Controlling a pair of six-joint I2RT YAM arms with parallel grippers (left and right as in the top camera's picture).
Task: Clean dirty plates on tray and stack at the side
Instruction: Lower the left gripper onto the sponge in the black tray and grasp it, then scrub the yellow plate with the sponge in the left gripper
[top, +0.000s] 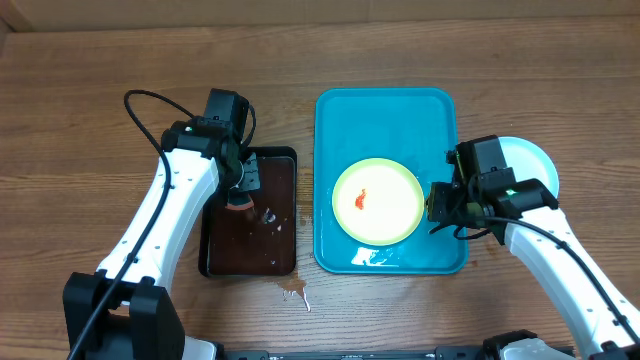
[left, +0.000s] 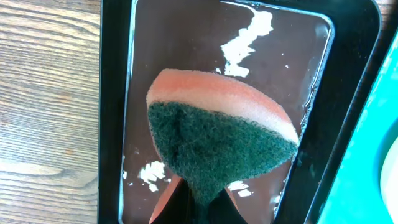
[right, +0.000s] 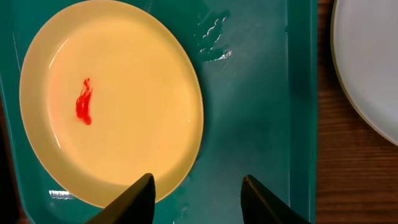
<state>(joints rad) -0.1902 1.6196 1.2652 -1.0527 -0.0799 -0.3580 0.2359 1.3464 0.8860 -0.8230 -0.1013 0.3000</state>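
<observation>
Spread right hand (right: 196, 180) over rim of smeared plate (right: 112, 106) on tray (right: 255, 93)

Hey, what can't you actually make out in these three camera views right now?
1. Pale plate beside the turquoise tray: overhead, the right arm covers part of it; in the right wrist view the frame edge cuts it off. Whether others lie beneath is hidden.
2. Left pincer gripping the sponge: in the left wrist view the bottom edge cuts off the fingers; overhead, too small.

The overhead view looks straight down on the whole worktop (top: 80, 80). Each wrist view looks down from close in. All three show the tray (top: 430, 110).
</observation>
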